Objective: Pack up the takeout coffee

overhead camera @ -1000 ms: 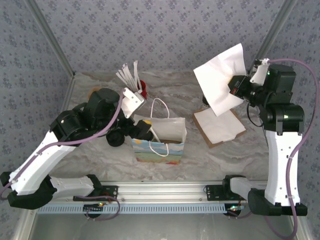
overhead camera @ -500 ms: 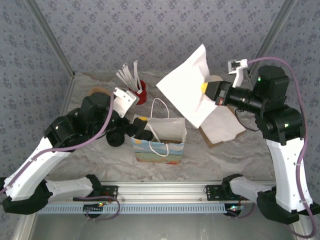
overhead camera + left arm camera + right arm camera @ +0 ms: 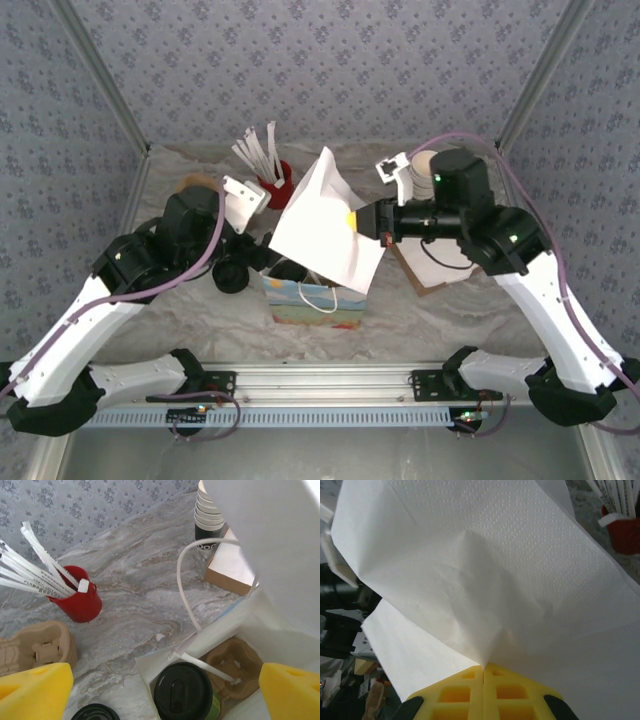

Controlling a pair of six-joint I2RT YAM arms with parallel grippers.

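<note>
- The takeout coffee [image 3: 182, 691] sits inside the gift bag [image 3: 300, 297], next to a cardboard carrier [image 3: 240, 662]. The left claw [image 3: 164, 692] hovers over it, fingers wide apart and holding nothing.
- The right claw [image 3: 483, 667] is pinched together on a white napkin [image 3: 325, 225] hanging above the bag. I'd say the napkin goes in next, lowered squarely into the mouth.
- The left wrist view looks down into the bag; from overhead, the napkin hides its opening.

White arms [image 3: 70, 330] with black joints [image 3: 460, 185] trail purple cables [image 3: 460, 136] (the fingers [image 3: 35, 692] are yellow).
</note>
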